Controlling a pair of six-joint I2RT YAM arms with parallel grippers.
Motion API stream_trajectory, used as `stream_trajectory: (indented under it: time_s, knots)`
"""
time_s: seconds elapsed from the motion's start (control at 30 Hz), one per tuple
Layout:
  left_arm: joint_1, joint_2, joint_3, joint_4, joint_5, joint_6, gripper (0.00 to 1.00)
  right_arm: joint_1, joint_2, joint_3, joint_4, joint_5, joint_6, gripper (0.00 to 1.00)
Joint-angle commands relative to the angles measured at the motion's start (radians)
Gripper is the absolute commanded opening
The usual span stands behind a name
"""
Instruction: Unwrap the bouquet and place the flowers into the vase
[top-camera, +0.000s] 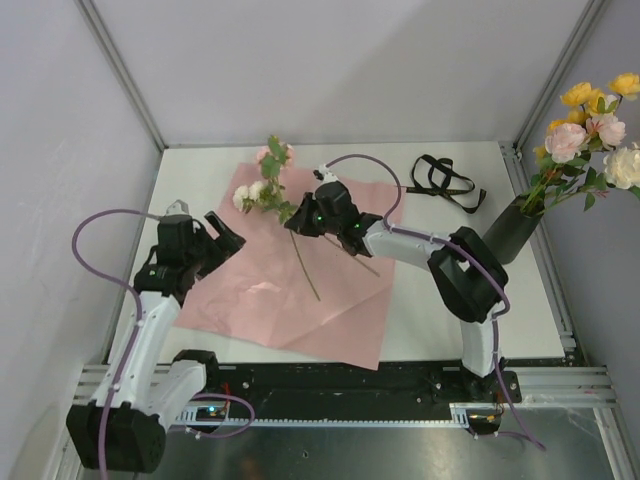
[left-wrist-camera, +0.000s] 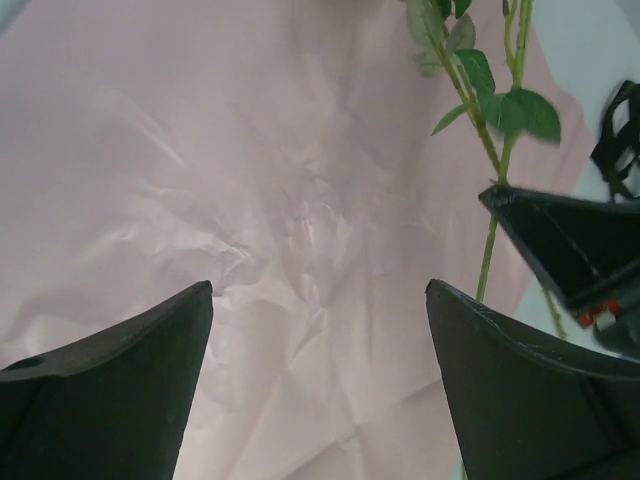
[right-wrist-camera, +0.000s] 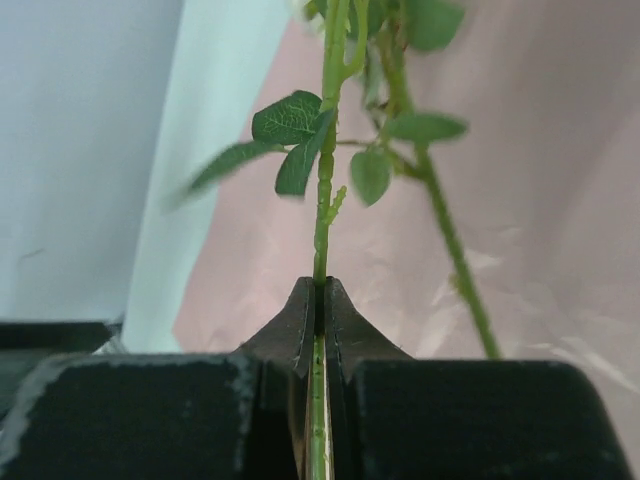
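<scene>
The bouquet is undone: its pink paper (top-camera: 300, 290) lies flat on the table, and the black ribbon (top-camera: 445, 180) lies apart at the back right. Several flowers (top-camera: 590, 120) stand in the dark vase (top-camera: 512, 232) at the right edge. Two more flower stems (top-camera: 268, 185) with pink and white blooms are over the paper. My right gripper (top-camera: 295, 222) is shut on one green stem (right-wrist-camera: 322, 200), just below its leaves; the second stem (right-wrist-camera: 450, 250) runs beside it. My left gripper (left-wrist-camera: 320, 290) hangs open over the paper's left part, with nothing between its fingers.
White side walls and metal frame posts close in the table on the left, back and right. The vase stands close to the right post. The right gripper's black finger (left-wrist-camera: 570, 240) shows at the right of the left wrist view.
</scene>
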Motion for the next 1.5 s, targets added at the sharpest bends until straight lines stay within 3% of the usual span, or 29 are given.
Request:
stream_trajectory:
  time_s: [0.0,0.4,0.57,0.8,1.1,1.3,1.47]
  knots:
    - [0.037,0.073,-0.021,0.188,0.153,-0.128,0.91,0.029,-0.112,-0.029,0.125,-0.064,0.084,0.00]
    - [0.039,0.309,-0.099,0.647,0.265,-0.255,0.93,0.059,-0.213,-0.121,0.243,-0.100,0.202,0.00]
    - [0.035,0.346,-0.133,0.695,0.266,-0.279,0.90,0.072,-0.239,-0.141,0.227,-0.064,0.132,0.00]
    - [0.036,0.227,-0.104,0.514,0.226,-0.172,0.90,0.032,-0.416,-0.169,0.136,0.047,-0.147,0.00]
    - [0.036,0.069,0.031,0.209,0.270,0.066,0.99,-0.104,-0.709,-0.261,0.254,0.180,-0.501,0.00]
    - [0.036,0.027,0.044,0.090,0.326,0.216,1.00,-0.278,-0.875,-0.299,0.328,0.156,-0.671,0.00]
    - [0.036,-0.014,-0.006,0.076,0.312,0.260,1.00,-0.537,-1.006,-0.355,0.412,0.099,-0.762,0.00]
